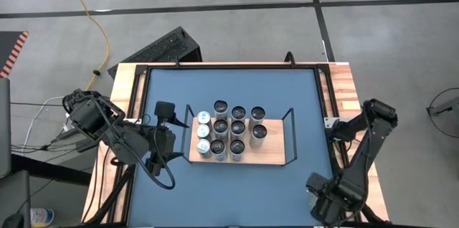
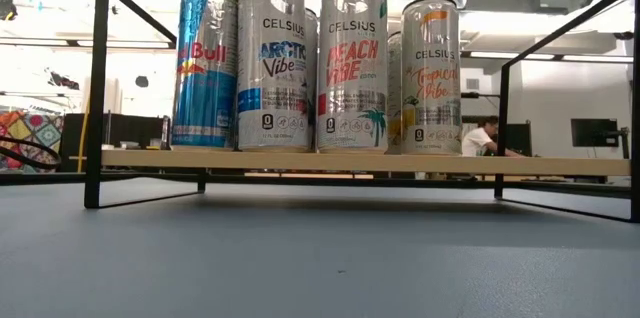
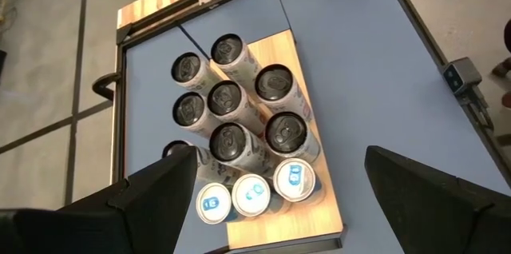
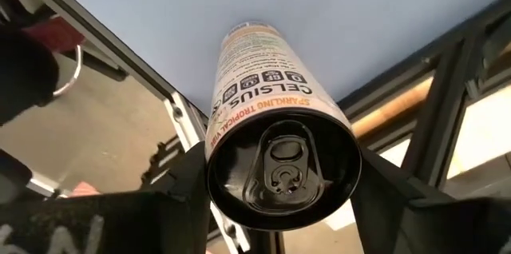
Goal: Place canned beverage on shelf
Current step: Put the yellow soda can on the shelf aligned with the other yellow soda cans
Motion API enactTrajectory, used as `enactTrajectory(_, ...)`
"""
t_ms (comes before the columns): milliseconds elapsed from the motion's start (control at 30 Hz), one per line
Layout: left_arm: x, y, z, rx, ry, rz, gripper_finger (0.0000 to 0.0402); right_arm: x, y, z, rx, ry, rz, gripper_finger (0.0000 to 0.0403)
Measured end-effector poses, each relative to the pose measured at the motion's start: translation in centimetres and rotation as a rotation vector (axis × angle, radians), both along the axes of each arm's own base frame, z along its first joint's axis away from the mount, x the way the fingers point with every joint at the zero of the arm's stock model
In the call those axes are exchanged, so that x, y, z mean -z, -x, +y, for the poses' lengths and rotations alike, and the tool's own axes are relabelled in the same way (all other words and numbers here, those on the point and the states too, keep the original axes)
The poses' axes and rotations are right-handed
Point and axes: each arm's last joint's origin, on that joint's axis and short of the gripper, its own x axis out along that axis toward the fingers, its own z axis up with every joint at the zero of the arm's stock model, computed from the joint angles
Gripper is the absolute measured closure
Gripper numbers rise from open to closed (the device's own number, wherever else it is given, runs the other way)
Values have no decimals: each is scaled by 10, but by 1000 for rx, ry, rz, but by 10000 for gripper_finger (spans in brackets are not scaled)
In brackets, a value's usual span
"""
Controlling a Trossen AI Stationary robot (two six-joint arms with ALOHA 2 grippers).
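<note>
Roughly a dozen cans already stood on the shelf (image 1: pixel 276 158). The right gripper (image 4: pixel 279 206) clamped one more Celsius can (image 4: pixel 275 126) at the table's near right corner, unplaced. The left gripper (image 3: pixel 279 190) hung open beside the shelf's left end.

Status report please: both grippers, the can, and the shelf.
Left gripper open, empty, at the shelf's left end. Right gripper shut on Celsius can at the table's near right corner. Shelf's right end free; nothing in the way.

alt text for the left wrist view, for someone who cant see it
Looking down past the open left gripper at about ten upright cans clustered on the light-wood shelf, which sits on the blue tabletop.
</note>
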Motion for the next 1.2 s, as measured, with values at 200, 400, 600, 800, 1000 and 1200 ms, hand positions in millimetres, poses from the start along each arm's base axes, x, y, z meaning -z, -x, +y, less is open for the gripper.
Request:
enactTrajectory(200,0,0,0,0,3,0,54,-5,-16,-7,53,19,-72,195)
enactTrajectory(400,0,0,0,-5,9,0,54,-35,-41,-17,186,-41,-162,195)
enactTrajectory(600,0,0,0,-16,23,-2,54,-76,-62,-32,202,-135,-280,195)
enactTrajectory(800,0,0,0,-17,23,-2,54,-105,-82,-57,144,-86,-280,195)
enactTrajectory(1000,0,0,0,-15,23,0,54,-117,-127,-56,9,-94,-393,195)
enactTrajectory(1200,0,0,0,-12,26,1,54,-106,-154,-63,-53,-47,-396,195)
